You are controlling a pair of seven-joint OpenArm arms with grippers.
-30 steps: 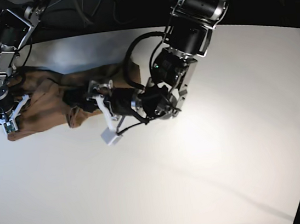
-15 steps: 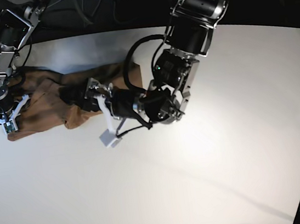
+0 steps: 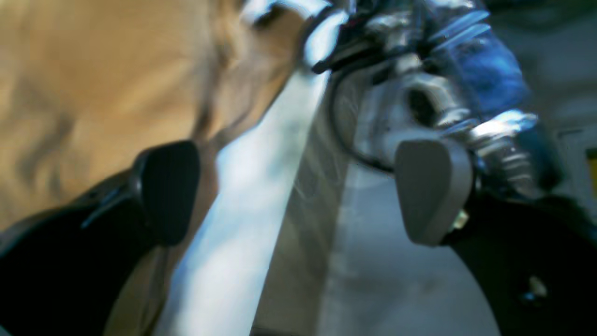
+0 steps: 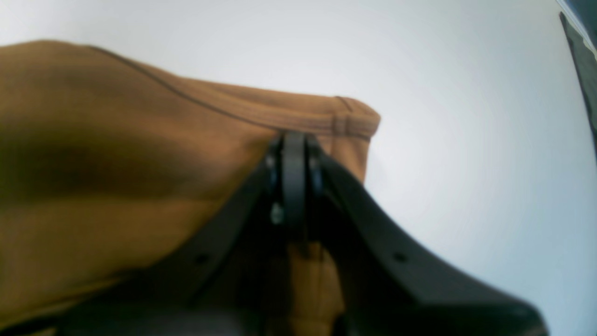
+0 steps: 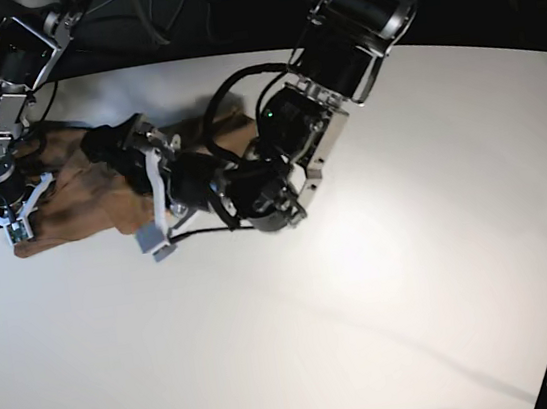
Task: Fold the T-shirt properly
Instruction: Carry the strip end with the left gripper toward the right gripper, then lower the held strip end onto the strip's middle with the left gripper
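Across the T-shirt (image 5: 77, 205), the left arm (image 5: 283, 158) blocks part.

Table front: the white table (image 5: 371, 333) lies bare from below the shirt (image 5: 77, 205) to the near edge, wide enough for a hand to pass.
Table right: bare beyond the left arm (image 5: 297, 151).
Shirt middle: the left arm stretches above it, blocking passage from overhead.
Shirt's far-left end: the right arm (image 5: 6, 129) blocks it.

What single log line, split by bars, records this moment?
left gripper: open, at T-shirt | right gripper: shut, over T-shirt | T-shirt: rumpled, on white table
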